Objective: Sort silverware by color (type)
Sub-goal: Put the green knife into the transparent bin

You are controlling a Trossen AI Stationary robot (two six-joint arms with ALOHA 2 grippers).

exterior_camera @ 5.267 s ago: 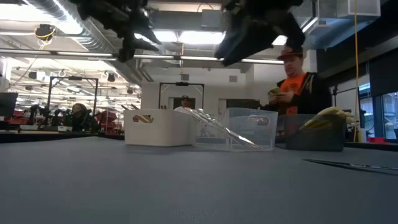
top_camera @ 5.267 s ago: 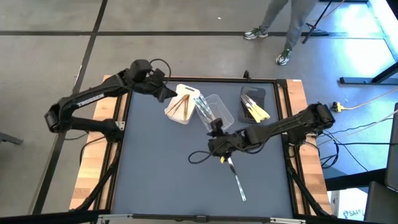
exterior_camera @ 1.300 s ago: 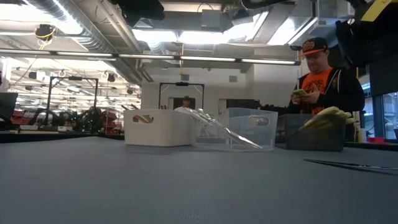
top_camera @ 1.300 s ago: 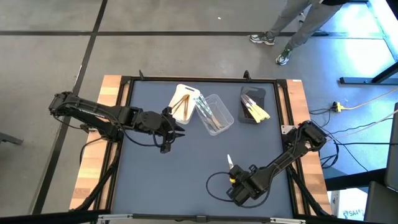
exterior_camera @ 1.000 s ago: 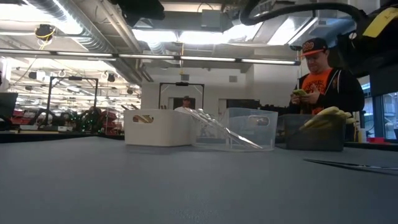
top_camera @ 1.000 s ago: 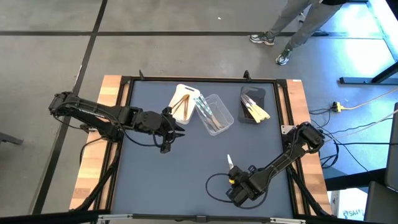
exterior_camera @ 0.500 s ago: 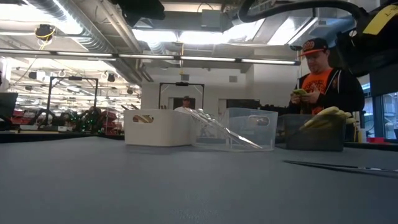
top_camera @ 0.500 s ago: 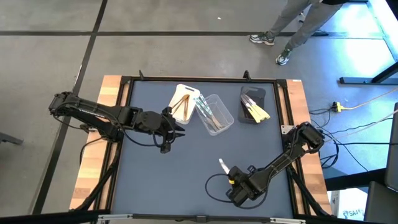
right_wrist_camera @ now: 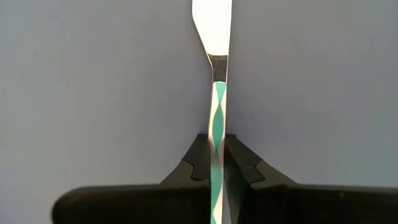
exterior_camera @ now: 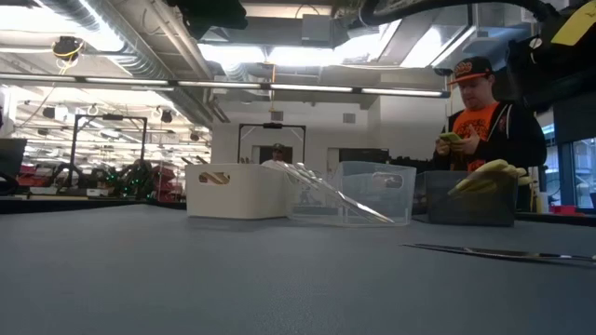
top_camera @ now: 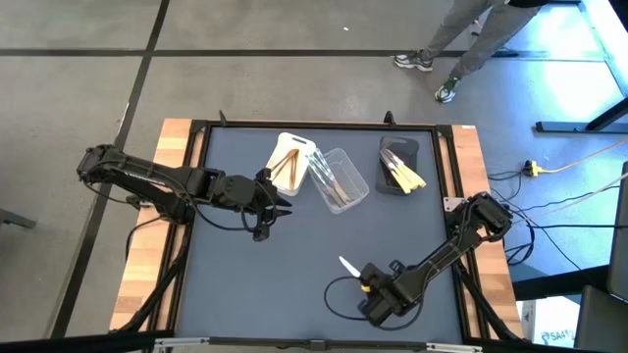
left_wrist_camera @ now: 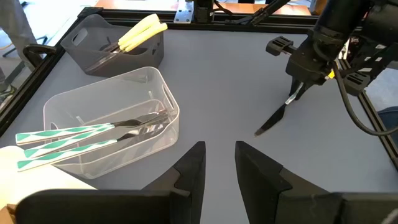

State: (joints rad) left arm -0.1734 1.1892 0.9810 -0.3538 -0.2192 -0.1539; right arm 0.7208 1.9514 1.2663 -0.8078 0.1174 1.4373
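A knife point(right_wrist_camera: 212, 37) with a green-and-white patterned handle lies on the grey mat near the front right, its blade point(top_camera: 346, 265) pointing toward the table's left. My right gripper point(right_wrist_camera: 217, 154) stands over it, pointing down and shut on the handle. My left gripper point(left_wrist_camera: 219, 155) hangs open and empty over the mat left of centre point(top_camera: 280, 204), near the tubs. At the back stand a white tub point(top_camera: 287, 162) with tan pieces, a clear tub point(top_camera: 339, 178) with green-and-white handled pieces, and a dark grey tub point(top_camera: 400, 165) with yellow pieces. My right gripper pinches the knife's patterned handle point(right_wrist_camera: 217, 134) between its two fingers, a little behind where the blade begins. The fingers come from above and point down, one on each long side of the handle. The knife lies low along the mat point(exterior_camera: 494, 252), its blade tip point(left_wrist_camera: 261, 130) on the mat.
The black frame point(top_camera: 192, 196) rims the mat, with wooden boards outside it. Bare mat point(top_camera: 265, 284) spreads across the front and middle. A person point(exterior_camera: 480, 116) stands beyond the far right edge, and the same person's legs point(top_camera: 461, 44) show on the floor behind.
The knife has turned about on the mat: its blade end has swung toward the table's left and near edges while the handle stayed under my right gripper, which has come down to it.
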